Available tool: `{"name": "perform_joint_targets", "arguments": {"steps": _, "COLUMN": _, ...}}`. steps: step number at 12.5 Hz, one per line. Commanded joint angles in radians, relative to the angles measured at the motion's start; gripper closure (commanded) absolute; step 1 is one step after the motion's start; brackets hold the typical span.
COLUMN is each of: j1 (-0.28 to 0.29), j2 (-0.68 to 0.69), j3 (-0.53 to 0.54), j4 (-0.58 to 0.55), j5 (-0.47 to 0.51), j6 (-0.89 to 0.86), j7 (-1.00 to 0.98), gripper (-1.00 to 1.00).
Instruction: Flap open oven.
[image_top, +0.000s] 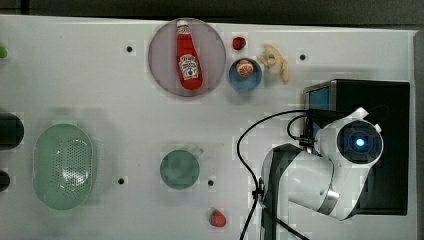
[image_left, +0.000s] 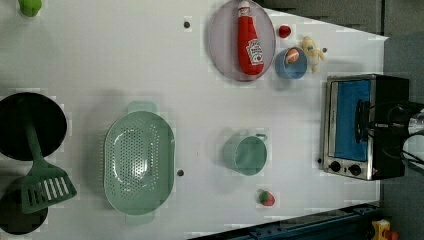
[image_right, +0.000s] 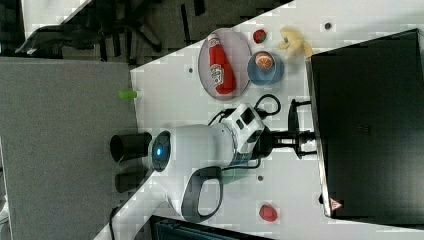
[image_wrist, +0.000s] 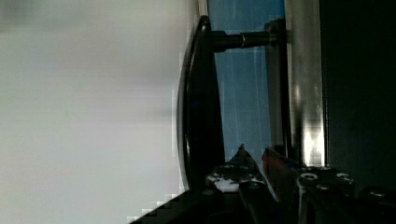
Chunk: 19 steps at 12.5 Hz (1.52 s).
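One white arm (image_top: 310, 175) reaches over the table (image_top: 75, 75) toward the oven (image_left: 365, 125), which sits at the right edge in the top view and the left view; its blue glass door (image_left: 350, 120) faces the middle of the table and looks closed, standing flush in its silver frame; two black knobs (image_left: 345, 167) sit beside the glass. The gripper (image_right: 300, 136) is right at the oven's front, at the dark bar handle (image_wrist: 201, 102); in the wrist view the handle stands off the glass on a short post, with the fingertips (image_wrist: 243, 158) just behind it, between bar and glass; the fingers stand only narrowly apart, though whether they actually clamp the bar I cannot tell.

Several other things lie well apart from the oven: a ketchup bottle (image_top: 188, 57) lying on a grey plate (image_top: 162, 75); a blue bowl (image_top: 245, 75) holding a small orange-and-white thing; a yellow soft toy (image_top: 275, 61) near the oven's far corner; a green cup (image_top: 180, 169) at mid-table; a green colander (image_top: 64, 166) toward the top view's left; a strawberry (image_top: 217, 218) near the table's lower edge in the top view; a green spatula (image_left: 42, 180) resting across a black pan (image_left: 30, 125) in the left view.
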Motion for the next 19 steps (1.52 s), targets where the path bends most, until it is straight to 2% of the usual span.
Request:
{"name": "perform_joint_targets", "arguments": {"steps": 1, "j1": 0.030, "j2": -0.010, "j3": 0.029, "j4": -0.008, "j5": -0.001, "j6": -0.003, "j7": -0.035, "gripper": 0.65}}
{"name": "perform_joint_targets", "arguments": {"steps": 4, "j1": 0.056, "j2": -0.003, "j3": 0.070, "j4": -0.033, "j5": -0.060, "j6": -0.004, "j7": 0.101, "gripper": 0.65}}
{"name": "perform_joint_targets", "arguments": {"steps": 8, "j1": 0.092, "j2": 0.036, "j3": 0.130, "j4": -0.046, "j5": -0.243, "j6": -0.009, "j7": 0.334, "gripper": 0.65}}
{"name": "perform_joint_targets", "arguments": {"steps": 11, "j1": 0.124, "j2": 0.092, "j3": 0.167, "j4": -0.044, "j5": -0.342, "j6": -0.013, "j7": 0.496, "gripper": 0.65}}
{"name": "perform_joint_targets", "arguments": {"steps": 16, "j1": 0.208, "j2": 0.252, "j3": 0.194, "j4": -0.002, "j5": -0.546, "j6": -0.027, "j7": 0.819, "gripper": 0.65}}
{"name": "perform_joint_targets", "arguments": {"steps": 19, "j1": 0.268, "j2": 0.373, "j3": 0.194, "j4": 0.055, "j5": -0.615, "j6": -0.051, "j7": 0.947, "gripper": 0.65}}
